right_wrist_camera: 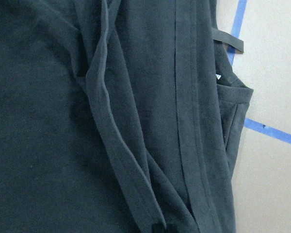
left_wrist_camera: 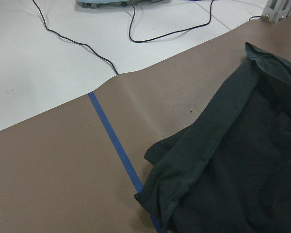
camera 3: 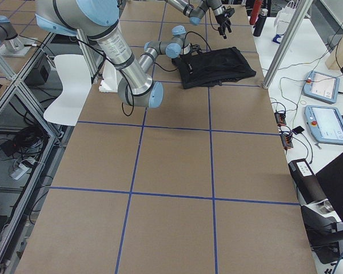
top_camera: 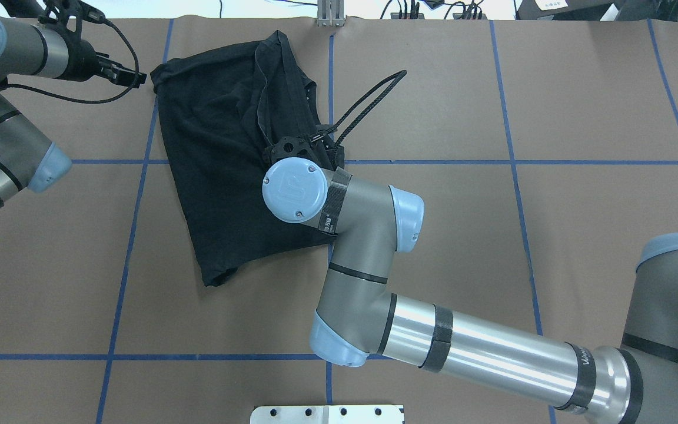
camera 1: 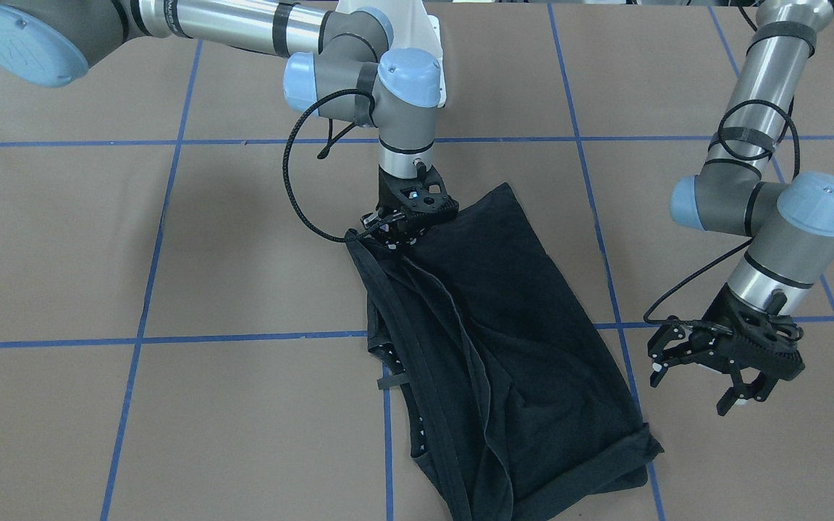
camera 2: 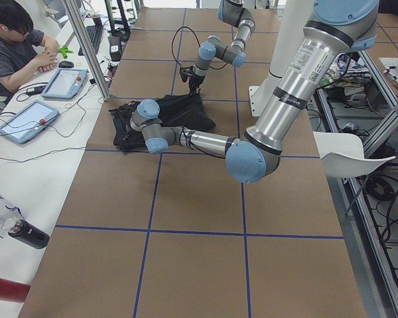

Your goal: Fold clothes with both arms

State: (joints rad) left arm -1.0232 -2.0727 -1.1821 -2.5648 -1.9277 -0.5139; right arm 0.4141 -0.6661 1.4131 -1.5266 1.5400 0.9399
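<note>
Job looks abt halfway. The black T-shirt (top_camera: 221,176) lies on the tabletop (top_camera: 492,265), left of centre on the robot's side and toward the far edge. It's already doubled lengthwise into a rough, skewed oblong w/ no print showing. Edges are uneven, and a hem strip and creases bunch along one long side, so prob. a tidy-up and at least one cross fold remain.

Left first: the left arm (camera 1: 757,130) reaches out w/ its wrist angled toward the shirt. The left tool (camera 1: 691,387) hovers just beside the far corner, fingers spread wide, nothing in them, clear of the cloth.

Then the right arm (top_camera: 374,235) comes in across the tabletop, elbow crooked, wrist pointing straight down over the bunched long edge. The right tool (camera 1: 388,235) is down at the fabric. Creases run toward it and it looks pinched closed on the hem, tho the fingertips are mostly hidden, so that's my read only.
</note>
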